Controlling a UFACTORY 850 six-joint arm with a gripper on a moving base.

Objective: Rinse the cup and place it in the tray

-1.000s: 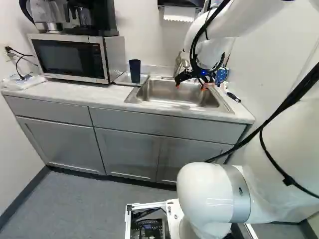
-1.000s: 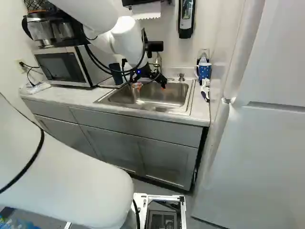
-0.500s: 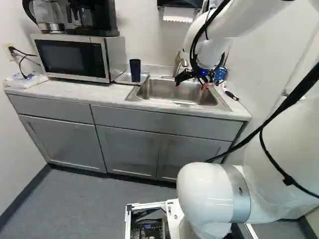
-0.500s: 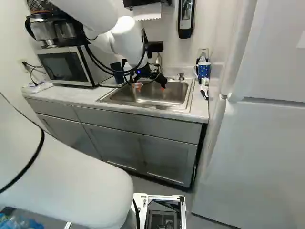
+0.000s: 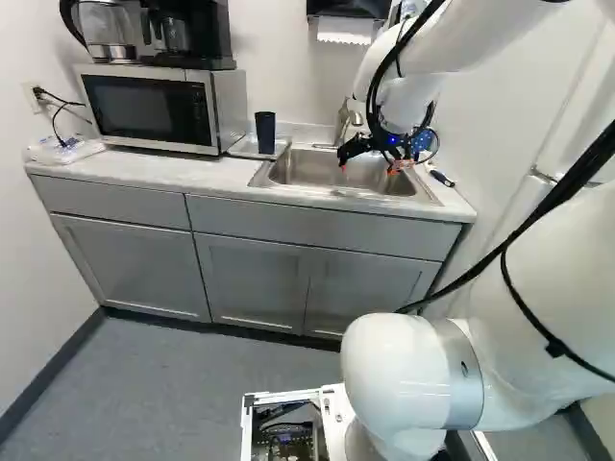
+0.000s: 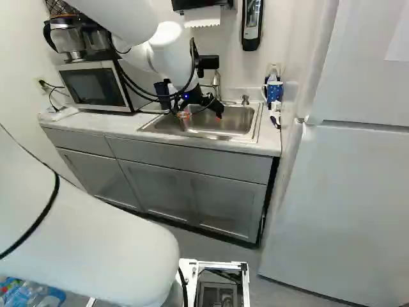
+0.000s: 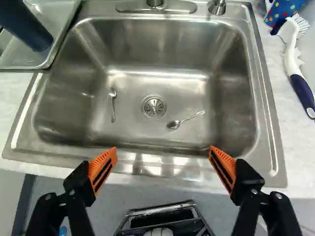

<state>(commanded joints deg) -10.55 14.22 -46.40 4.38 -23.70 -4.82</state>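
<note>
A tall dark-blue cup (image 7: 27,22) stands upright in a grey rectangular tray (image 7: 56,19), left of the wide-spread black gripper (image 5: 367,168); a steel sink (image 7: 177,91) opens ahead.

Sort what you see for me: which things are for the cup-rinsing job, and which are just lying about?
Job, most likely: dark cup, standing in the tray; sink; faucet.

Lying about: spoons in the sink, brush, dotted mug, microwave.

1. Cup (image 5: 265,132): dark blue, tall, tapering toward its base, upright in the tray, ahead of the gripper (image 5: 367,169) and left of it.
2. Tray (image 7: 22,58): shallow, grey, rimmed, lying flat under the cup, likewise ahead-left.
</note>
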